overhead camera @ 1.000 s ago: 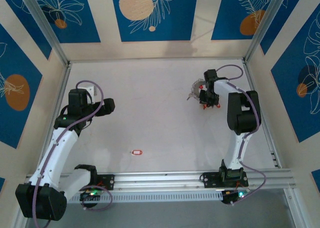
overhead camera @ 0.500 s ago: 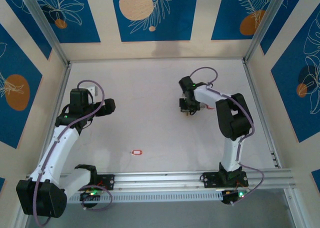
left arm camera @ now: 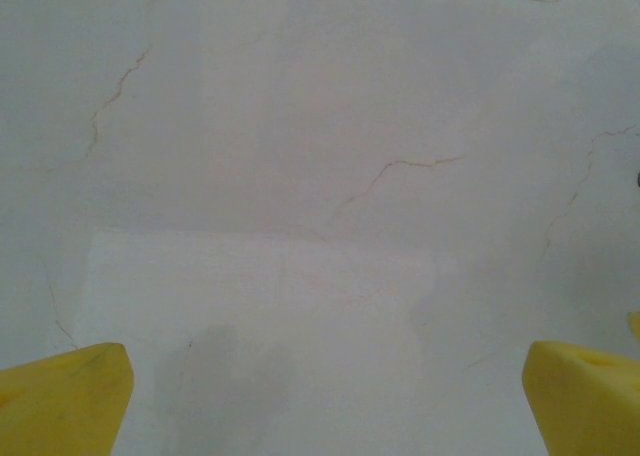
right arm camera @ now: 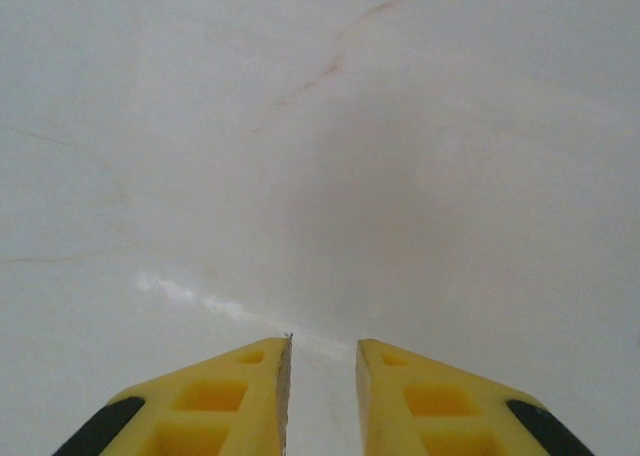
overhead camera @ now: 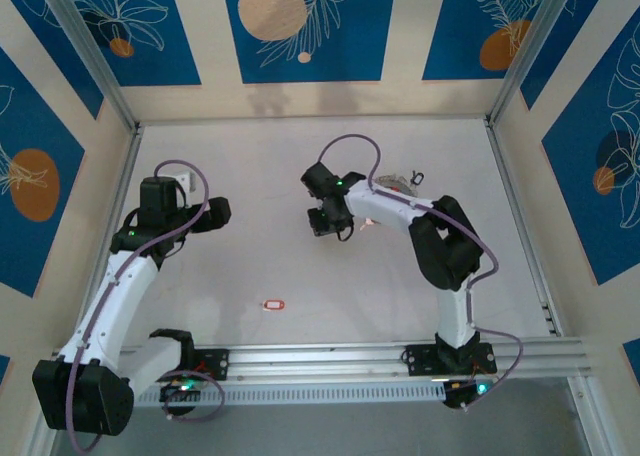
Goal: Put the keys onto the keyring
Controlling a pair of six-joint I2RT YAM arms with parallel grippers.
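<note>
One red key (overhead camera: 273, 304) with a white label lies flat on the table near the front, left of centre. The silvery keyring (overhead camera: 399, 183) lies at the back right, partly behind the right arm's forearm. My right gripper (overhead camera: 323, 220) hovers over the middle of the table, well left of the keyring and far behind the key. In the right wrist view its yellow fingers (right arm camera: 250, 386) stand a narrow gap apart around the right gripper (right arm camera: 323, 344), with bare table between them. My left gripper (overhead camera: 216, 213) is at the left, wide open and empty, its fingertips (left arm camera: 70, 396) at the frame's lower corners.
The white table (overhead camera: 250, 176) is walled by aluminium posts and blue-patterned panels on three sides. A metal rail (overhead camera: 320, 356) with both arm bases runs along the near edge. A small white block (overhead camera: 181, 180) sits behind the left arm.
The right arm has swung left from the back right to the table's middle, leaving the keyring behind on the table. The left arm and the red key have not moved.
</note>
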